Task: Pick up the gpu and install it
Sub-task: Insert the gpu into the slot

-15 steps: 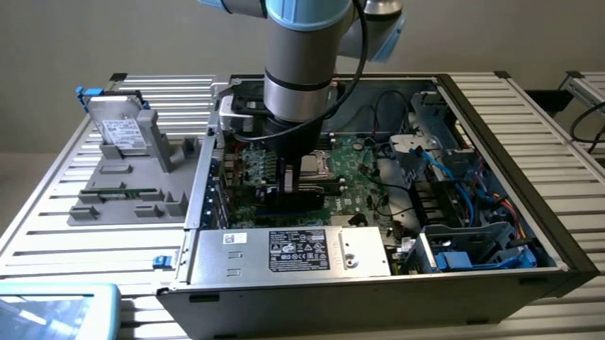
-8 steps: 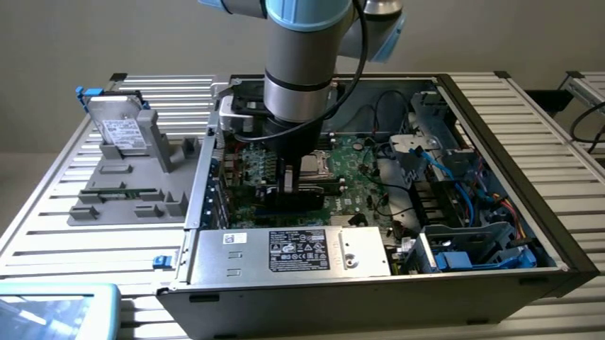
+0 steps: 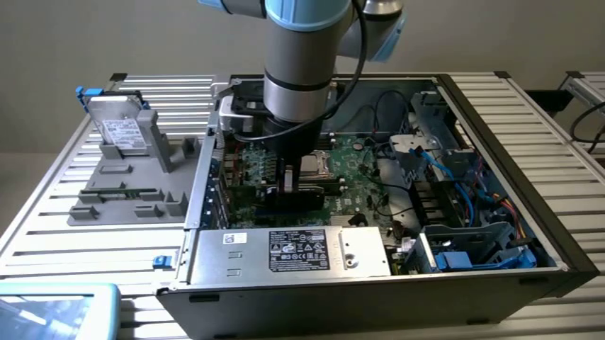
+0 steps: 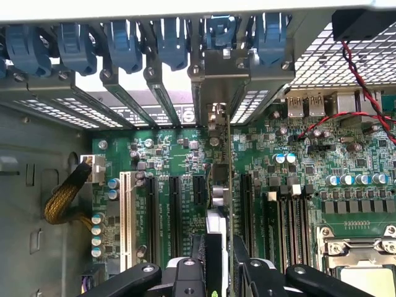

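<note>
1. We see the arm (image 3: 297, 78) reaching down into the open computer case (image 3: 529, 234), with the claw (image 3: 286, 185) low inside the case over the motherboard (image 3: 355, 166).
2. The claw is clamped on the gpu (image 4: 229, 185), with fingers (image 4: 247, 272) on either side of the thin card.
3. The gpu stands on edge inside the case, over the long black slots (image 4: 175, 210). Its metal end is near the slot covers (image 4: 154, 93) on the case wall. We cannot tell if it is seated.
4. Blue clips (image 4: 124, 43) line that case wall, and a white slot (image 4: 125, 210) lies near the black ones.
5. The power supply (image 3: 293, 251) sits at the case's near edge.
6. A grey tray (image 3: 132, 177) lies outside the case, on the exterior view's left, and a labelled drive (image 3: 123, 131) stands in it.
</note>
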`<state>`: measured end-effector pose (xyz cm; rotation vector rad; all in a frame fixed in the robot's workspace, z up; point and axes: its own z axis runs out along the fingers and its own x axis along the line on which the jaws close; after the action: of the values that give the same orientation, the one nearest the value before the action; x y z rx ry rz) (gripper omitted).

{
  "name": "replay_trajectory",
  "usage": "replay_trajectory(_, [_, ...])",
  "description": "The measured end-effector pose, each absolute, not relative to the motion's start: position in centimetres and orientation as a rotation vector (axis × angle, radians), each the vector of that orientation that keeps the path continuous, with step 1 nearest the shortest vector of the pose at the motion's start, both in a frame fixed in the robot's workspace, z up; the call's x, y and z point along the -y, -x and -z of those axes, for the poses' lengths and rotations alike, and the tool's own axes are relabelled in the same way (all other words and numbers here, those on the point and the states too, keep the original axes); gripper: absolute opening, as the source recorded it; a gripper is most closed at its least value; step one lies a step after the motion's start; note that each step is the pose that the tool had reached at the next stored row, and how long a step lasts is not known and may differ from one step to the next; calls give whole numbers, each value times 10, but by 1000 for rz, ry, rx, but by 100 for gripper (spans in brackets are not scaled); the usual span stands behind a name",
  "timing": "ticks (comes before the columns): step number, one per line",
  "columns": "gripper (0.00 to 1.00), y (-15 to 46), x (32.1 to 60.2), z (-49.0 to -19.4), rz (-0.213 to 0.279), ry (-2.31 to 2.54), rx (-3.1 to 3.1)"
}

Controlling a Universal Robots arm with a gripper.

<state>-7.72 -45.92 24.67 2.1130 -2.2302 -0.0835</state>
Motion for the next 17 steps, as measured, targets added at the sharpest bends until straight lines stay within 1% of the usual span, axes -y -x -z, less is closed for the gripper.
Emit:
replay_trajectory(9, [28, 77, 459, -247, 78, -2115, 2232])
replay_trajectory(17, [28, 80, 456, -247, 61, -2122, 2239])
